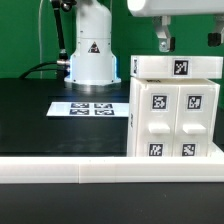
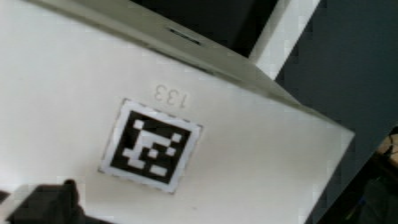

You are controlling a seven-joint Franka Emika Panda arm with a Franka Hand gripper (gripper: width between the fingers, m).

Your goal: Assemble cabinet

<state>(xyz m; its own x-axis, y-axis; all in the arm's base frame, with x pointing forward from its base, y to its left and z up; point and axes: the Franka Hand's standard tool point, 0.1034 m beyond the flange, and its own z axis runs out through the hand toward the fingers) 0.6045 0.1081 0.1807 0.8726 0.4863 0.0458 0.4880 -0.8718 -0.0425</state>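
Note:
The cabinet, a large white box with a two-panel tagged face, stands on the black table at the exterior view's right. Across its top lies a flat white slab with one tag on its front edge. My gripper hangs just above that slab. It is open, with its fingers spread wide and nothing between them. The wrist view looks down on a white surface bearing a square tag. There the gripper hangs above the surface, with one dark fingertip at the picture's edge.
The marker board lies flat on the table at the exterior view's left of the cabinet. My arm's white base stands behind it with cables trailing off. A white rail runs along the table's front edge.

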